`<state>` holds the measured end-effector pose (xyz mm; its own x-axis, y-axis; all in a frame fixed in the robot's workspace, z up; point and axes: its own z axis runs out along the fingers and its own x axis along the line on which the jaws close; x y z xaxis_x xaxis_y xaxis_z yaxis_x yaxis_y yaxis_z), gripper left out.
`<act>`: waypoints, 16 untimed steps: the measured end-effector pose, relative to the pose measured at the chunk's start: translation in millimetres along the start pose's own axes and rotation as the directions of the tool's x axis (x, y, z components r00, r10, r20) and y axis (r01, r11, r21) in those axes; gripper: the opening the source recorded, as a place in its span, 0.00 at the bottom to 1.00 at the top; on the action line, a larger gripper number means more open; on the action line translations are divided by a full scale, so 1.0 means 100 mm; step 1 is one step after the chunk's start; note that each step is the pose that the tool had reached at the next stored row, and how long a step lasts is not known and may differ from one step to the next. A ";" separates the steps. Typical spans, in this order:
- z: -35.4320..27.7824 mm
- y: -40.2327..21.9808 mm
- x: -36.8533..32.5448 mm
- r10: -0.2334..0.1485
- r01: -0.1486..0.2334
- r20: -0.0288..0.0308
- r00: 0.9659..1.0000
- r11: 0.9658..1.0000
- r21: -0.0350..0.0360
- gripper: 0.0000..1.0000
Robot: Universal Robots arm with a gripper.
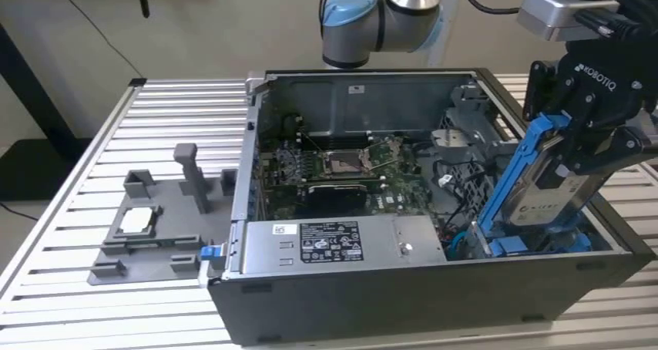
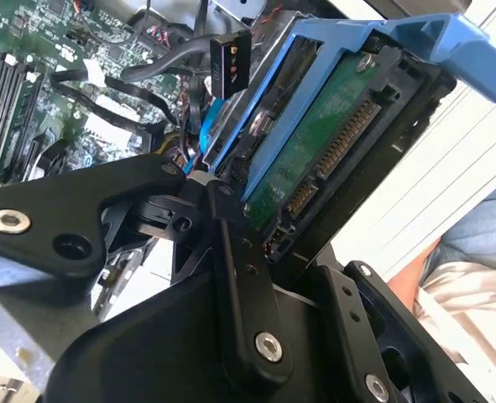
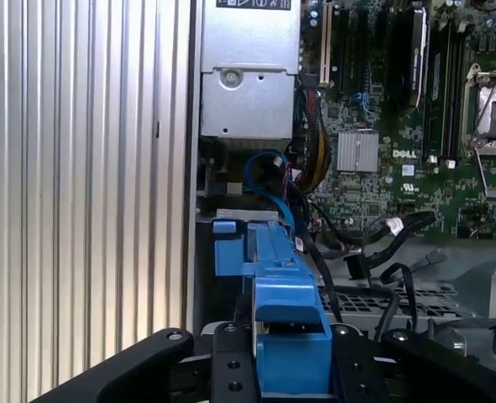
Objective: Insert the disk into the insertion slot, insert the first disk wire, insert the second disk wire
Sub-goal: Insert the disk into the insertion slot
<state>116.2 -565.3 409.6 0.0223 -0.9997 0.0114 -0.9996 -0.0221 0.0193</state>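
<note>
A: Status? Exterior view's left first.
B: Grey plastic fixture [image 1: 144, 238] lying on slatted table [image 1: 62, 188], well apart from the arm. Just beside it, open computer case [image 1: 411, 307].

A: Inside?
B: Grey power-supply box [image 1: 329, 246] along near wall. Motherboard [image 1: 396, 184] behind it, with square processor socket [image 1: 343, 163] bare in the middle.

A: Arm pose?
B: Blue-capped joint [image 1: 355, 18] up above the case's back wall. Wrist reaching over the corner on the exterior view's right, with gripper [image 1: 591, 153] pointing down into the case.

A: Pincer?
B: Closed on disk [image 1: 555, 184]. Black fingers [image 2: 239, 252] pinching upper part of the blue frame.

A: Disk position?
B: Held upright. Lower end down at insertion slot [image 1: 519, 246] in the near corner, by the blue tabs. Not lying flat in the bay. Can't tell whether touching the bay floor.

A: Wires?
B: Black plug [image 2: 229, 63] hanging loose near the disk's green underside in the second wrist view, not plugged in. Thin blue cable [image 3: 264, 168] looped beside the power-supply box in the first wrist view.
</note>
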 end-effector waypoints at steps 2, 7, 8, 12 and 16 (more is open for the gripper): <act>0.025 -0.001 -0.001 0.000 0.000 0.000 1.000 1.000 0.000 0.32; 0.111 -0.002 -0.003 0.003 -0.003 0.000 1.000 1.000 -0.001 0.32; 0.130 -0.002 -0.003 0.004 -0.004 0.000 1.000 1.000 -0.001 0.32; 0.204 -0.004 -0.004 0.005 -0.005 0.000 1.000 1.000 -0.002 0.32; 0.278 -0.005 -0.004 0.006 -0.006 0.000 1.000 1.000 -0.003 0.32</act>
<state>116.2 -565.2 381.8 0.0164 -0.9998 0.0115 -0.9996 -0.0162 0.0226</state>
